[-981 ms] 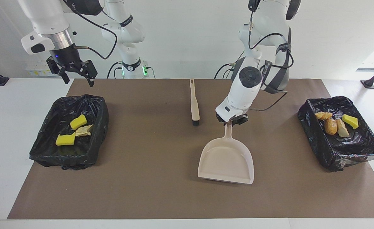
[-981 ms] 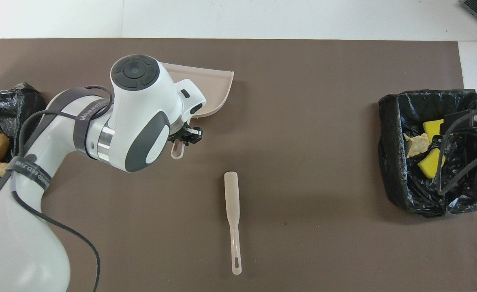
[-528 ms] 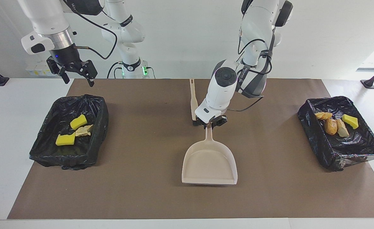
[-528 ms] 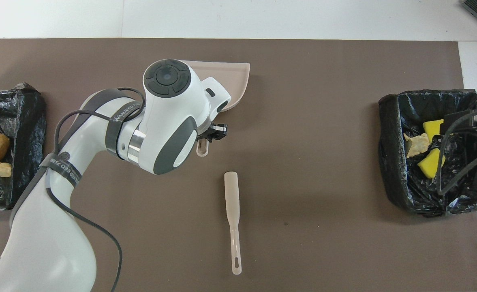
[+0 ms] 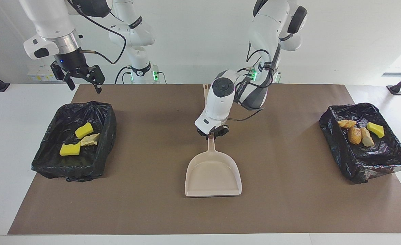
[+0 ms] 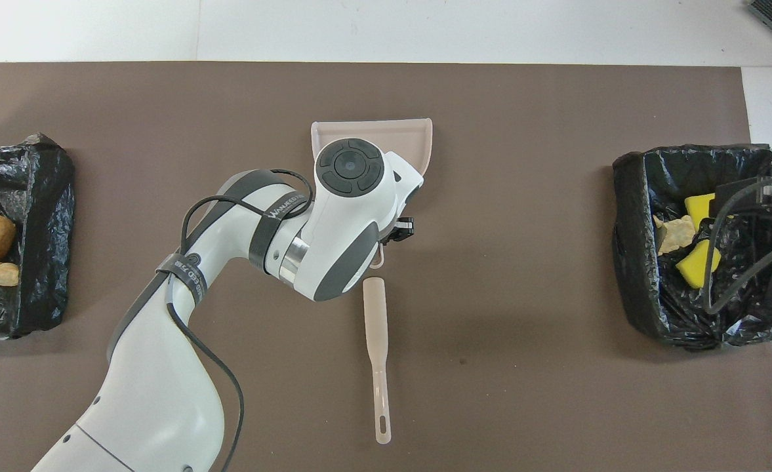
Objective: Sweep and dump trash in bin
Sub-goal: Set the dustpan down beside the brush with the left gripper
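Since a second ago, the left gripper (image 5: 213, 133), clamped on the dustpan (image 5: 213, 173) handle, has carried the pan toward the right arm's end, now mid-table beside the brush (image 6: 376, 354). Right gripper (image 5: 82, 79) waits wide open above one bin (image 5: 105, 136). Trash (image 5: 79, 139) lies in both bins.

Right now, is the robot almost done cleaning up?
Nearly. All the trash is already in the two bins: three pieces in one bin, four in the other. The left gripper holds the empty dustpan by its handle, near the brush. The right gripper waits, open. Only putting the dustpan down seems left.
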Controlling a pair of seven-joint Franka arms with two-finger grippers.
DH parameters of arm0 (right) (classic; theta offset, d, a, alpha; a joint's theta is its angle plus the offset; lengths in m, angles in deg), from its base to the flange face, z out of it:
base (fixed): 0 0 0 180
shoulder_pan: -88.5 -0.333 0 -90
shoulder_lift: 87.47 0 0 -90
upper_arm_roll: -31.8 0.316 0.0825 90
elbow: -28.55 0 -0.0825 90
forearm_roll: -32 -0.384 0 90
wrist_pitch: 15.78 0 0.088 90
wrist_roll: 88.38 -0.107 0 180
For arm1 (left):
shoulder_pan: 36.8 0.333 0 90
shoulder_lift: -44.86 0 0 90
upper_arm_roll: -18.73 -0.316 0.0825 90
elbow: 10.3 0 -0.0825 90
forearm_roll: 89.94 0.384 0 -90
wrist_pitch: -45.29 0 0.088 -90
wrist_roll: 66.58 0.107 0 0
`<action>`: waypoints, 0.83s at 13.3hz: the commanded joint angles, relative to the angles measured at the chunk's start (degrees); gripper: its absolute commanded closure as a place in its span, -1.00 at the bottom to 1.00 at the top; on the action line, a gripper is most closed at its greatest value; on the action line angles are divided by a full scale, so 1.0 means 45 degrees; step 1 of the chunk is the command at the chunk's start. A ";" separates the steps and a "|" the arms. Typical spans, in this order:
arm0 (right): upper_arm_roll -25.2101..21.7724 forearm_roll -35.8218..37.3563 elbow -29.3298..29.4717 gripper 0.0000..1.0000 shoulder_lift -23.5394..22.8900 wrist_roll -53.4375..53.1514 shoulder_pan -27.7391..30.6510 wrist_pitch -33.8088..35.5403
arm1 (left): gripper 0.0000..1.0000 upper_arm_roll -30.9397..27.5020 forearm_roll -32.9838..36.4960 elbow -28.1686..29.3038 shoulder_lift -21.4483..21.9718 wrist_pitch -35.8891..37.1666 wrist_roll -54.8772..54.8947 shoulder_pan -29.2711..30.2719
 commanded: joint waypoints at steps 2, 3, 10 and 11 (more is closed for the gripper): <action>-0.1123 -0.0043 0.0054 -1.00 0.0002 0.0275 -0.1125 0.0169 | 0.50 -0.0289 0.0057 0.0428 0.0143 -0.0576 -0.0547 -0.0305; -0.1124 -0.0044 0.0054 -1.00 0.0002 0.0275 -0.1183 0.0169 | -0.15 -0.0289 0.0057 0.0428 0.0220 -0.0441 -0.0741 -0.0286; -0.0948 -0.0103 0.0073 -1.00 0.0042 0.0275 -0.1067 0.0169 | -1.00 -0.0563 0.0290 0.0312 0.1587 0.0807 0.0052 0.1195; -0.0948 -0.0103 0.0073 -1.00 0.0042 0.0275 -0.1047 0.0169 | -1.00 -0.0621 0.0407 0.0253 0.1627 0.0984 0.0677 0.1624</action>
